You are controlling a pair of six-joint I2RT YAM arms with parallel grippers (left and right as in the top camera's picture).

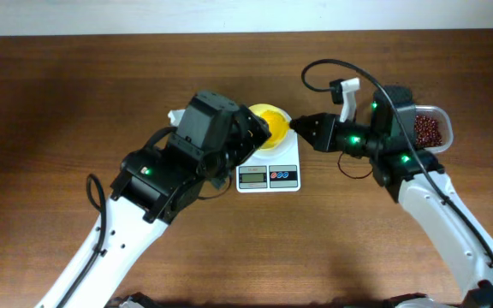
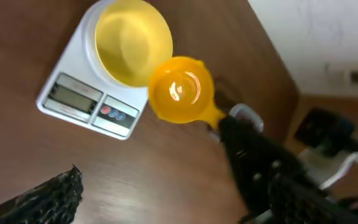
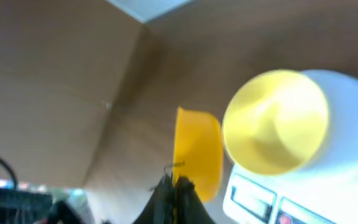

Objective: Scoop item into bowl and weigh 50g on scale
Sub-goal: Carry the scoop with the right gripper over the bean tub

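Note:
The pale-yellow bowl [image 1: 266, 114] [image 2: 132, 46] [image 3: 275, 121] stands on the white scale [image 1: 268, 177] [image 2: 86, 99] [image 3: 334, 186] and looks empty. My right gripper [image 1: 302, 127] [image 3: 176, 186] is shut on the handle of a bright yellow scoop [image 1: 279, 130] [image 2: 179, 92] [image 3: 197, 152]. It holds the scoop, with nothing in it, above the bowl. My left gripper [image 1: 229, 137] hovers just left of the scale; one finger [image 2: 48, 199] shows, with nothing held. The red-brown beans [image 1: 427, 130] lie in the tub at far right.
The clear plastic tub [image 1: 442, 113] stands behind my right arm near the table's right side. A black cable [image 1: 323, 67] loops above the right wrist. The wooden table [image 1: 75, 94] runs to a white wall at the back.

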